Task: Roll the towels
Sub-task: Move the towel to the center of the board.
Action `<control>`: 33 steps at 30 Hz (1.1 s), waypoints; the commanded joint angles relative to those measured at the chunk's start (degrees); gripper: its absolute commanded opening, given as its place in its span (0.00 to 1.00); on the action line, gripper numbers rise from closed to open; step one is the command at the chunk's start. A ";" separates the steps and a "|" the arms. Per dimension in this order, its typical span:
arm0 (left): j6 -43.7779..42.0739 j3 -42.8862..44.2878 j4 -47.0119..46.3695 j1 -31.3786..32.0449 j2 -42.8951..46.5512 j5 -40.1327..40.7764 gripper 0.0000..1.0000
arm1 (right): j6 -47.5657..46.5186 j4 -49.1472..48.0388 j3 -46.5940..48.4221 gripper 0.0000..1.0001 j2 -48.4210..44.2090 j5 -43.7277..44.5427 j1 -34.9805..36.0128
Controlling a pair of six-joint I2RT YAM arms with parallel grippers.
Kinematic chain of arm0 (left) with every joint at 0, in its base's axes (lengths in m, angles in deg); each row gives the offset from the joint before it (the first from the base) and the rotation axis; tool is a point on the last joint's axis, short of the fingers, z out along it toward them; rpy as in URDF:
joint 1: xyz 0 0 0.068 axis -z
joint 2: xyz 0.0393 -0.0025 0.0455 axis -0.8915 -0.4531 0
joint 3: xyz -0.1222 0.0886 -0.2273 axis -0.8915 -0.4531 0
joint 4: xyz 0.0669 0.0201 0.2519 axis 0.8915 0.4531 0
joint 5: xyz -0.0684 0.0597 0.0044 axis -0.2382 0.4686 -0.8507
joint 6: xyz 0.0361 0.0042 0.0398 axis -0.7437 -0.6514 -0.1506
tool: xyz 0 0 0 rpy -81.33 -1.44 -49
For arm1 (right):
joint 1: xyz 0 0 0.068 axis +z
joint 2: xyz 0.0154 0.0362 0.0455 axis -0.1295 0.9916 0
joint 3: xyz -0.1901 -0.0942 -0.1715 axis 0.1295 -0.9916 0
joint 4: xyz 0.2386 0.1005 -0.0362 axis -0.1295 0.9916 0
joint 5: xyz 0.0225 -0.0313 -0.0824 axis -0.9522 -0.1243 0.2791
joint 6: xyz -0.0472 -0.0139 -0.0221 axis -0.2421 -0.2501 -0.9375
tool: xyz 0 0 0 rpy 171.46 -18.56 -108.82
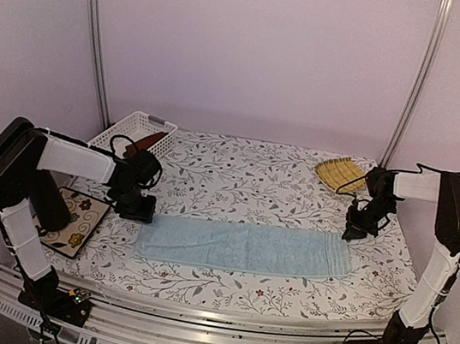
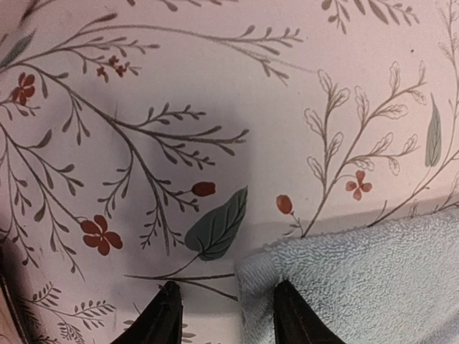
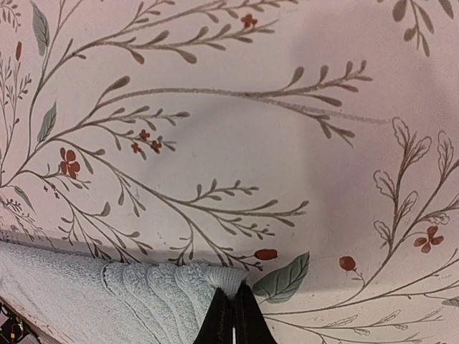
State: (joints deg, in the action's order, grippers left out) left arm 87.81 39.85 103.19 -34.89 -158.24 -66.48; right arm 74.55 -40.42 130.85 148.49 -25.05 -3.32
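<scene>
Left jaws: half open, low over the table (image 1: 246, 179), astride the far left corner of the blue towel (image 1: 245, 248). One finger (image 2: 290, 319) is over the terry, the other over the bare floral cover.

Right jaws: closed tight on the towel's far right corner, which is rumpled into small folds at the tips.

Blue towel: spread flat and unrolled, lengthwise across the near middle of the table, between the two arms.

Red towel (image 1: 146, 144): in the white basket (image 1: 119, 131) at the far left.

Yellow mat (image 1: 340, 173): far right, apart from the towel.

Patterned tile (image 1: 84, 224): near left, under the left arm.
</scene>
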 commanded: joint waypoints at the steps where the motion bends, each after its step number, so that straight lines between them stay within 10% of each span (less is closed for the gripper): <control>1: -2.09 2.62 1.15 -0.83 -5.93 2.23 0.45 | -0.33 -1.61 4.04 0.04 3.97 1.67 -0.07; 12: -3.67 5.03 2.52 -4.49 -6.18 5.02 0.45 | 0.50 -1.48 9.55 0.06 6.99 3.29 -0.05; 15: -3.93 5.81 2.88 -4.59 -5.29 5.44 0.47 | 0.59 -1.41 10.16 0.27 5.83 3.31 -0.09; 25: -1.86 11.63 5.71 -4.69 0.91 4.24 0.94 | -0.71 2.98 15.36 0.51 -4.95 3.00 2.22; 33: 5.02 -0.90 -2.45 -4.70 14.24 -7.77 0.91 | -2.24 1.66 12.00 0.59 -16.80 1.28 4.93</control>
State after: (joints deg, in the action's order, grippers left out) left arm 88.24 46.76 105.36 -39.13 -149.59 -66.46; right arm 73.28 -38.35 145.47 136.90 -22.18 1.23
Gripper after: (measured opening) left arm 0.942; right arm 0.583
